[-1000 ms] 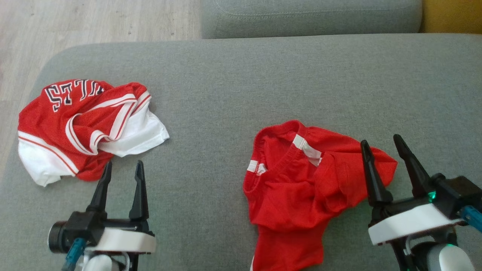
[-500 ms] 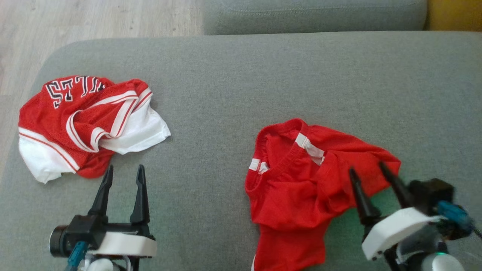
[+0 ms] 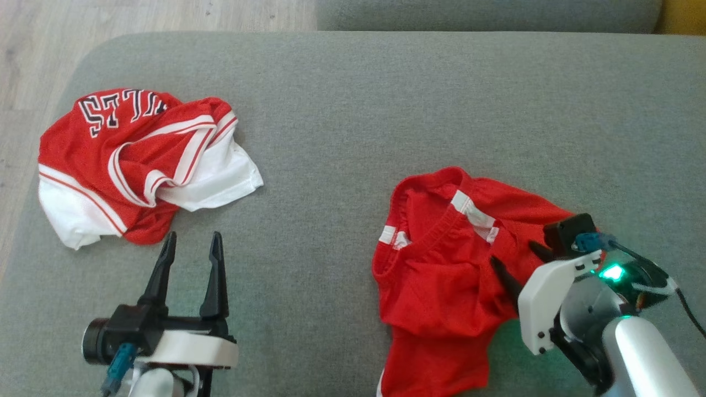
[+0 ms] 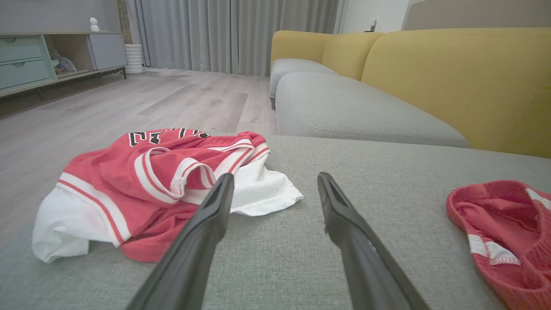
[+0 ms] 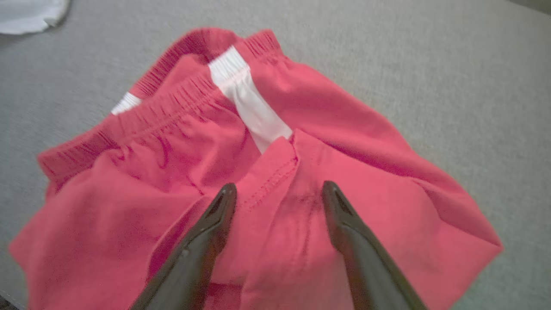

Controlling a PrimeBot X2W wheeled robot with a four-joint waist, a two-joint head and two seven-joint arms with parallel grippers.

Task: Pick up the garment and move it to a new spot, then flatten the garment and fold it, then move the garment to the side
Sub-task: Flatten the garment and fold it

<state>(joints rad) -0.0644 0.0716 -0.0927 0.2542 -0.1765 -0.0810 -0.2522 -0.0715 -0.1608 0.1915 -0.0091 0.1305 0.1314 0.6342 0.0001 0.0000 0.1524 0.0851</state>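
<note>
A crumpled red garment [image 3: 441, 275], shorts with a ribbed waistband and white side stripes, lies at the right front of the grey cushion [image 3: 358, 110]. My right gripper [image 3: 513, 252] hovers just above its right part, tilted down, open, nothing between the fingers. In the right wrist view the right gripper [image 5: 279, 186] straddles a stitched hem fold of the shorts [image 5: 172, 172]. My left gripper [image 3: 193, 236] stands open above bare cushion near the front left, well apart from the shorts [image 4: 503, 228]. In the left wrist view the left gripper [image 4: 274, 176] points over bare fabric.
A red and white jersey [image 3: 132, 160] with black lettering lies bunched at the cushion's left, just beyond my left fingers; the left wrist view shows this jersey [image 4: 150, 172] too. Wooden floor [image 3: 33, 55] lies past the left edge. A second grey seat [image 4: 344, 107] and a yellow backrest [image 4: 452, 77] stand behind.
My right gripper has tipped downward and swung left over the red shorts, staying open. The head camera has shifted a little. The left gripper has kept its place.
</note>
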